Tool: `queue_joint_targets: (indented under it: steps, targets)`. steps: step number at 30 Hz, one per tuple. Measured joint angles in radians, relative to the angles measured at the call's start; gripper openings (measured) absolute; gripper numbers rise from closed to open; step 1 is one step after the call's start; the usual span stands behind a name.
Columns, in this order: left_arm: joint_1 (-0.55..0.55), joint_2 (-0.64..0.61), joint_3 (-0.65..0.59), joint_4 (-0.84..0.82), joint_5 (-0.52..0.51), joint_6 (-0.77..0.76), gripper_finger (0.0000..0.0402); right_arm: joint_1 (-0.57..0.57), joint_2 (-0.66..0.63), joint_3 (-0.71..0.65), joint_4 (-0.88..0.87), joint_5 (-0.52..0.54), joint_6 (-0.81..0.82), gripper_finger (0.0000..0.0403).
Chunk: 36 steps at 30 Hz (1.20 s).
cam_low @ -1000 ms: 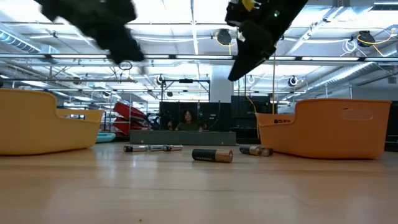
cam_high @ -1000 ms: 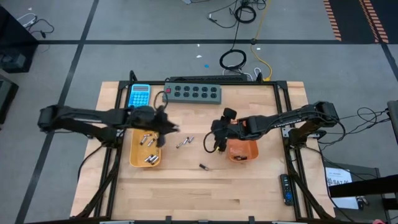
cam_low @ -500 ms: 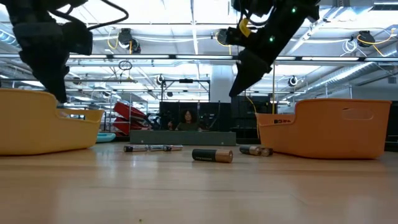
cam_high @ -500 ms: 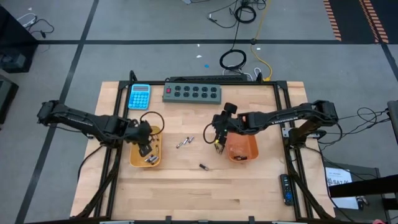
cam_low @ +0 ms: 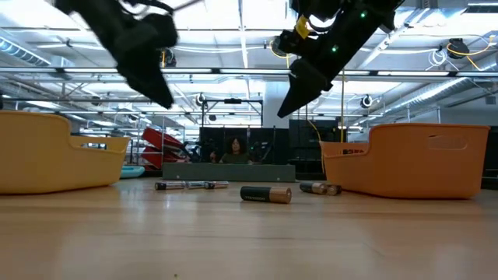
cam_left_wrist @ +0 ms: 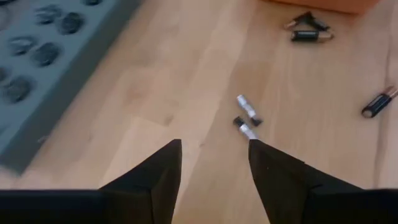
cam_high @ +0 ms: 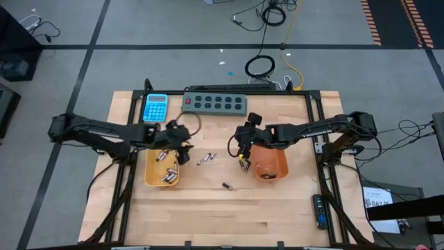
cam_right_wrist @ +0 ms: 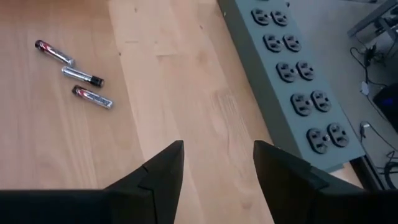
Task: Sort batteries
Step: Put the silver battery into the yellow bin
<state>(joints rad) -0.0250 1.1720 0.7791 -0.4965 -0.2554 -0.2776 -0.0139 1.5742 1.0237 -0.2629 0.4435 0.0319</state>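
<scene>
Several batteries [cam_high: 166, 177] lay in the yellow tray [cam_high: 150, 178]; others [cam_high: 206, 159] remained loose on the worktop [cam_high: 208, 215] beside it. Left gripper [cam_left_wrist: 213, 163] and right gripper [cam_right_wrist: 216, 163] hovered, fingers parted, empty.

Two dark, near-black arms, slim jointed links with bulkier housings at the joints. Left arm [cam_high: 104, 132]: matte black all along, thin black cable looping off near the wrist. Right arm [cam_high: 312, 130]: same black build, black cable along it; low view shows a yellow patch and small green lights at its wrist. Left gripper [cam_left_wrist: 214, 163]: two flat black tapered fingers, plain. Right gripper [cam_right_wrist: 217, 167]: same black wedge-shaped fingers, no markings visible.
</scene>
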Motion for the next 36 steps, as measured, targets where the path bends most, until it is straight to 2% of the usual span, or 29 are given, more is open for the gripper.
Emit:
queue_joint_targets:
  steps: [3,7,13,17,25,36]
  targets:
    - [0.028,0.115,0.051,0.022,0.070,0.049,0.0186,0.000,0.000,0.000,0.008,0.000,0.004,0.0185]
    - [0.038,0.244,0.096,0.014,0.105,0.075,0.0175,0.000,0.000,0.000,0.006,0.001,0.027,0.0185]
    - [0.038,0.379,0.110,0.016,0.181,0.047,0.0173,0.000,0.000,0.000,0.005,0.001,0.035,0.0185]
    - [0.027,0.456,0.110,0.012,0.196,0.029,0.0173,0.000,0.000,0.000,0.005,0.001,0.034,0.0185]
    - [0.009,0.538,0.112,0.042,0.188,-0.002,0.0173,0.001,0.000,0.000,0.007,0.001,0.035,0.0185]
    - [0.011,0.546,0.113,0.036,0.155,0.029,0.0173,0.001,0.000,0.000,0.007,0.001,0.035,0.0185]
